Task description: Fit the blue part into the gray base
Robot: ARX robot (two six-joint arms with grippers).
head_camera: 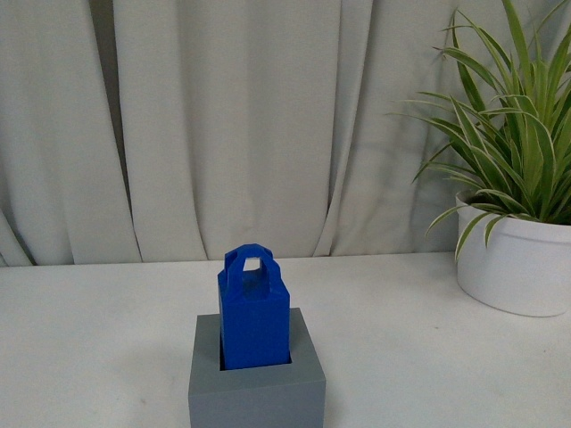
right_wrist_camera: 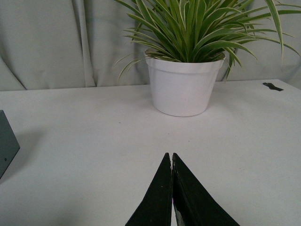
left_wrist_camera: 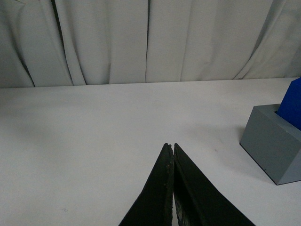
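The blue part (head_camera: 254, 314) stands upright in the square recess of the gray base (head_camera: 257, 392), with its lower end inside the opening and its loop handle at the top. A narrow dark gap shows between the part and the left wall of the recess. The base rests on the white table (head_camera: 98, 339), near the front edge of the front view.

A white pot (head_camera: 516, 267) holding a green striped plant (head_camera: 517, 134) stands on the table to the right of the base, well apart from it. A pale curtain (head_camera: 223, 116) hangs behind the table. A small dark mark (right_wrist_camera: 273, 86) lies on the table beside the pot in the right wrist view.

The left gripper (left_wrist_camera: 172, 147) is pressed together, tips touching, holding nothing, above bare table, with the base and part off to one side. The right gripper (right_wrist_camera: 170, 156) is likewise pressed together and empty, pointing toward the pot. Neither arm appears in the front view.
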